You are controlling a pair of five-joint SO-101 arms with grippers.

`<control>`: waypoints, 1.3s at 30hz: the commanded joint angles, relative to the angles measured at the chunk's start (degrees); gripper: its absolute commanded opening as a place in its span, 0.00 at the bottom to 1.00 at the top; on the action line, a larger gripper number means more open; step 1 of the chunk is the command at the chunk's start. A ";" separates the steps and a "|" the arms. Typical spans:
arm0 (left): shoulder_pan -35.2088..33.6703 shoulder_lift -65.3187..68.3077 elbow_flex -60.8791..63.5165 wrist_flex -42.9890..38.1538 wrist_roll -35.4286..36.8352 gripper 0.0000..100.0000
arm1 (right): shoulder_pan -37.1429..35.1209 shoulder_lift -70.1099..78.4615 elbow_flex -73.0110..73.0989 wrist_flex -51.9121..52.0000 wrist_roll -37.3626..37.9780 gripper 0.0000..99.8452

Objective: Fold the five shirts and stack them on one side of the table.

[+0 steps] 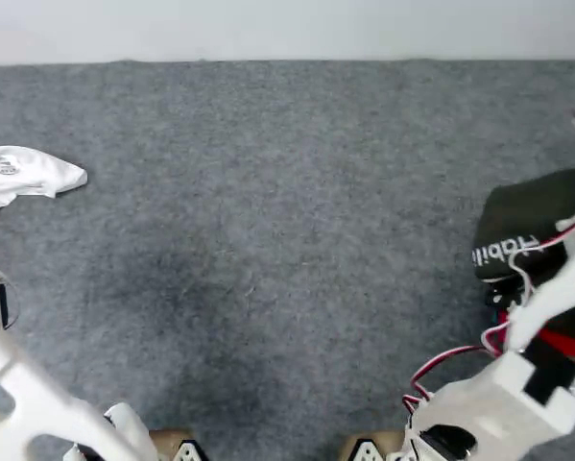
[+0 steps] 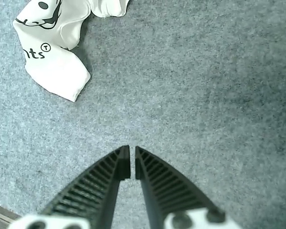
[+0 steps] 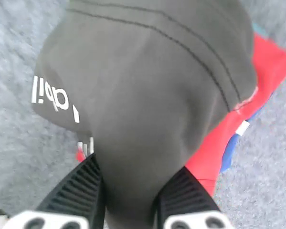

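The right fingers (image 3: 80, 191) grip the folded dark shirt (image 3: 147, 71) hanging above the red shirt (image 3: 262, 76) at the bench's (image 1: 287, 240) right side, so withdrawing without letting go could carry it away from the stack, while the left fingers (image 2: 104, 183), nearly closed and empty, hover short of the crumpled white shirt (image 2: 57, 62).

Bare grey felt tabletop (image 1: 287, 240) stretched between a crumpled white printed shirt (image 1: 23, 178) at one edge and a black folded shirt (image 1: 532, 216) opposite.
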 commanded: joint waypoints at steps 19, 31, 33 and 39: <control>0.18 -1.58 -0.13 -0.09 -0.44 0.03 | 7.96 5.93 -0.79 -10.59 0.18 0.32; 0.18 -1.49 -0.13 -0.18 -0.44 0.03 | -0.04 0.13 -0.35 4.26 -3.78 0.03; 0.18 -1.49 -0.13 0.00 -0.44 0.03 | -2.42 1.71 -0.44 1.80 -6.51 0.03; 0.18 -1.58 -0.13 0.00 -0.44 0.03 | -8.57 12.00 -0.44 -12.62 -12.66 0.03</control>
